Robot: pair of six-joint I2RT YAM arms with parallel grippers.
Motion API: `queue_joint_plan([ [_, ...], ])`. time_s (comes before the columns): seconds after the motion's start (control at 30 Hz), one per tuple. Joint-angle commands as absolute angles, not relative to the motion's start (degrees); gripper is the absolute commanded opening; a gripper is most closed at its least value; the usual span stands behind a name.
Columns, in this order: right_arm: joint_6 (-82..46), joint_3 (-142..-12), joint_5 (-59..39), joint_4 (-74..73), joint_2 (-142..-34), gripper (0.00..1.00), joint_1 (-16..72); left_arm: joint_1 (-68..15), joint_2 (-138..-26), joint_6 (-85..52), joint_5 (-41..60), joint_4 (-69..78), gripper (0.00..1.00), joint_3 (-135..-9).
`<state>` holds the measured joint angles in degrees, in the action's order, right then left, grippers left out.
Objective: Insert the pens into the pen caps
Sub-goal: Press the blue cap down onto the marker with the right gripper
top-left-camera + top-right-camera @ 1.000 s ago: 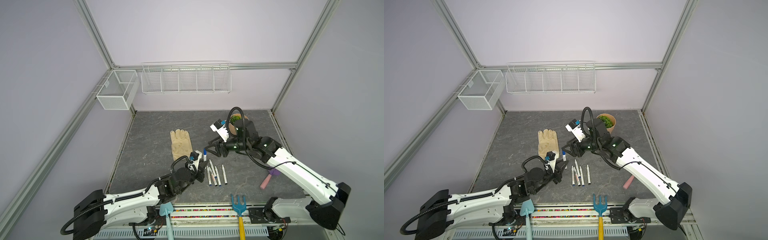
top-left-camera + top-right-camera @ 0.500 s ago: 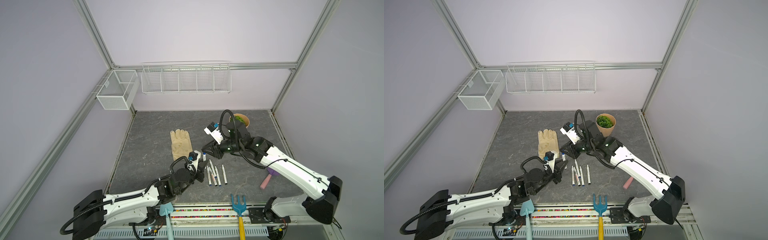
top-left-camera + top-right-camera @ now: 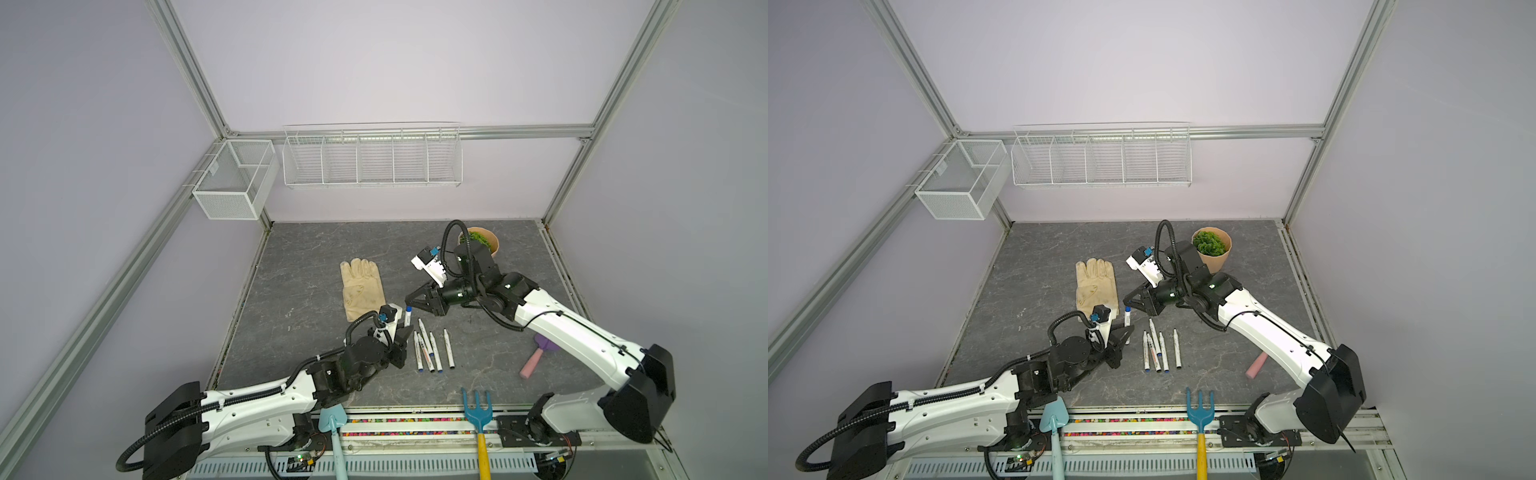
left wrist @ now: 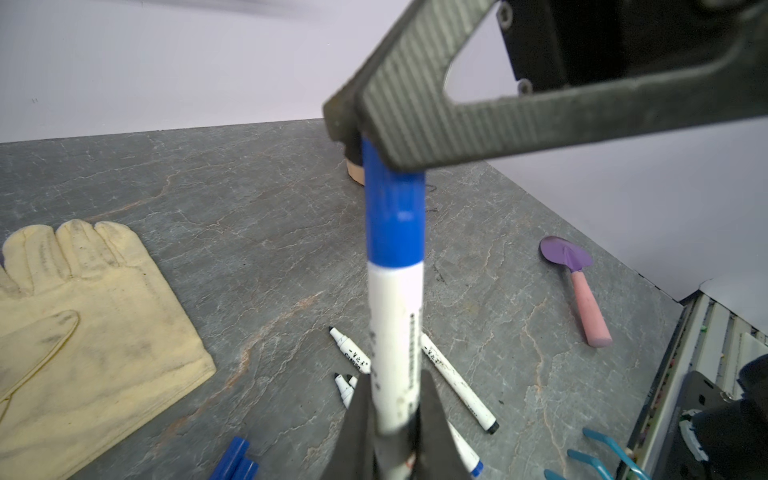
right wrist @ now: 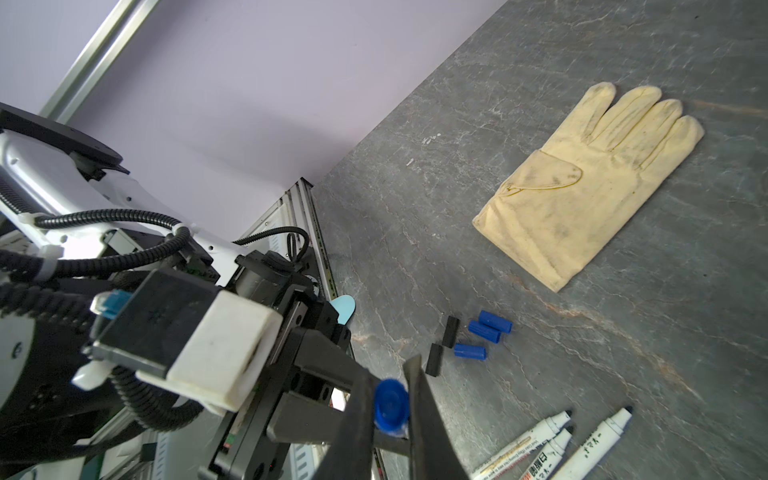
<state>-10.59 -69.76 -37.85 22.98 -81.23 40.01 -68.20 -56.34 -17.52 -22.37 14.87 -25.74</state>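
Blue cap (image 4: 392, 216) meets white pen (image 4: 395, 332), and this looks like the first pairing of the set! The left gripper (image 4: 395, 386) is clenched on the lower barrel, holding the pen upright over the table (image 3: 316, 257), near the cuff of the cream glove (image 3: 361, 286). The right gripper (image 5: 389, 370) reaches in from above and is clamped on the cap's top end; both wrist views show its fingers pinching the blue plastic. The cap's rim sits flush against the barrel, so the push looks close to done, though whether it has clicked home cannot be told. Plenty remains: at least four bare-tipped pens (image 3: 434, 349) lie side by side just beside the left gripper, their exact count hard to read where they overlap. Three blue caps (image 5: 484, 331) and two black caps (image 5: 450, 331) wait in a small cluster on the table, none of them fitted to a pen yet.
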Motion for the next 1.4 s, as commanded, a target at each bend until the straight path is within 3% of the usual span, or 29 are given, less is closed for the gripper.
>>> queue_joint_plan([
  [0.0,-10.6,-66.2,-48.0,35.9,-87.1,0.07,40.7,-68.3,-51.8,-13.7,-21.4,34.1,0.0,-31.8],
  [0.13,-9.5,-67.6,-47.6,39.4,-89.4,0.07,42.3,-67.5,-51.0,-12.1,-21.5,34.7,0.0,-32.9],
  [0.27,-4.4,-71.7,-31.6,47.3,-91.2,0.07,46.6,-65.5,-50.3,-13.1,-22.7,32.7,0.0,-33.6],
  [0.37,-6.6,-72.2,-26.2,47.1,-91.3,0.07,45.7,-63.8,-49.7,-14.7,-22.3,32.8,0.0,-33.4],
  [0.5,-13.7,-70.3,-30.5,41.8,-91.1,0.07,39.5,-63.4,-49.8,-16.1,-22.7,27.2,0.0,-35.5],
  [0.67,-14.1,-70.8,-36.7,39.8,-91.3,0.07,38.9,-63.3,-51.3,-17.6,-19.8,26.0,0.0,-36.5],
  [1.0,-5.2,-72.7,-29.2,48.8,-92.3,0.07,47.6,-60.7,-55.8,-19.4,-17.5,26.1,0.0,-40.1],
  [1.13,-6.8,-71.8,-29.0,47.5,-91.5,0.07,46.4,-59.6,-55.9,-20.6,-17.3,25.9,0.0,-40.2],
  [1.37,-11.3,-70.5,-37.1,42.9,-90.3,0.07,40.0,-58.4,-54.6,-23.5,-17.3,26.8,0.0,-38.0],
])
